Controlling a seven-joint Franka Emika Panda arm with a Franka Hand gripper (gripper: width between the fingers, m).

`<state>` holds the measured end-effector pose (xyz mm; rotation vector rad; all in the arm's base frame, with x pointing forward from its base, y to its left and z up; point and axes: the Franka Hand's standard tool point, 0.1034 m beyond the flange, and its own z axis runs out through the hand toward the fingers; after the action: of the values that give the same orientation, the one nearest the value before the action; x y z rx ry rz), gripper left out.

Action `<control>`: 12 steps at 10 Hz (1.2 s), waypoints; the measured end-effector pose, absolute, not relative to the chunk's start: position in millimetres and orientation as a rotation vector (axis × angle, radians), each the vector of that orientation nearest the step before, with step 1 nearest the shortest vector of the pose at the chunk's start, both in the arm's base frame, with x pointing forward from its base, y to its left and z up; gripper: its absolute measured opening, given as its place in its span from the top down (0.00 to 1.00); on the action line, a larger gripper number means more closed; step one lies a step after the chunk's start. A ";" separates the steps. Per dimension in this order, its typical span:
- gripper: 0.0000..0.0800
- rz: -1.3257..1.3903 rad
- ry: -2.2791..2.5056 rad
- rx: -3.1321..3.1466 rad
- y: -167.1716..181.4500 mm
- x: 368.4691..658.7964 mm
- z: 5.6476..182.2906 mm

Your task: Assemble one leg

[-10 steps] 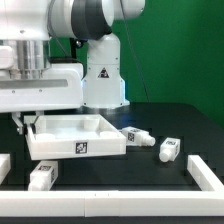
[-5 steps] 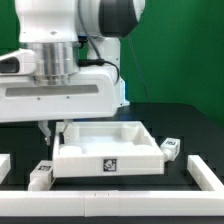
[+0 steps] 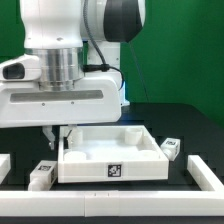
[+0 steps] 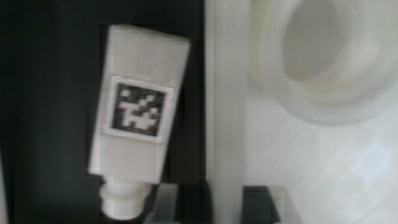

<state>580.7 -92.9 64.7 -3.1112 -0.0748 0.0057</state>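
Observation:
A leg (image 4: pixel 139 110), a short white block with a tag on its face, lies on the black table right beside the large white panel (image 4: pixel 302 130). In the exterior view this leg (image 3: pixel 40 175) lies at the panel's (image 3: pixel 110 160) left front corner. Another leg (image 3: pixel 170 148) lies to the exterior view's right of the panel. My gripper (image 3: pixel 57 135) stands over the panel's left rim. In the wrist view my gripper (image 4: pixel 217 205) has one finger on each side of that rim wall, shut on it. It does not touch any leg.
White rails line the table's front (image 3: pixel 100 207), the exterior view's right (image 3: pixel 205 172) and left (image 3: pixel 4 165). The arm's white base (image 3: pixel 105 75) stands behind the panel. A round recess (image 4: pixel 338 55) shows in the panel.
The gripper and the panel have moved together toward the exterior view's right and closer to the camera. In the last half second they shifted only slightly.

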 end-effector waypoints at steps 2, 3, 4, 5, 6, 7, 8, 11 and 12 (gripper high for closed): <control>0.93 0.018 -0.032 -3.115 -65.3 580.2 48.7; 0.93 0.015 -0.023 -3.118 -57.1 578.3 43.5; 0.93 0.015 -0.027 -3.120 -55.5 575.3 37.9; 0.93 0.019 -0.021 -3.121 -55.5 575.0 32.8; 0.93 0.026 -0.020 -3.121 -51.5 576.4 26.6; 0.93 0.019 -0.025 -3.121 -44.0 578.4 26.2; 0.93 0.021 -0.042 -3.119 -43.0 576.2 27.4; 0.93 0.059 -0.050 -3.114 -41.2 558.2 24.6; 0.93 0.066 -0.052 -3.113 -40.2 556.5 22.5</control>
<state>556.5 -40.2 22.5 -3.1130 -0.0519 0.0664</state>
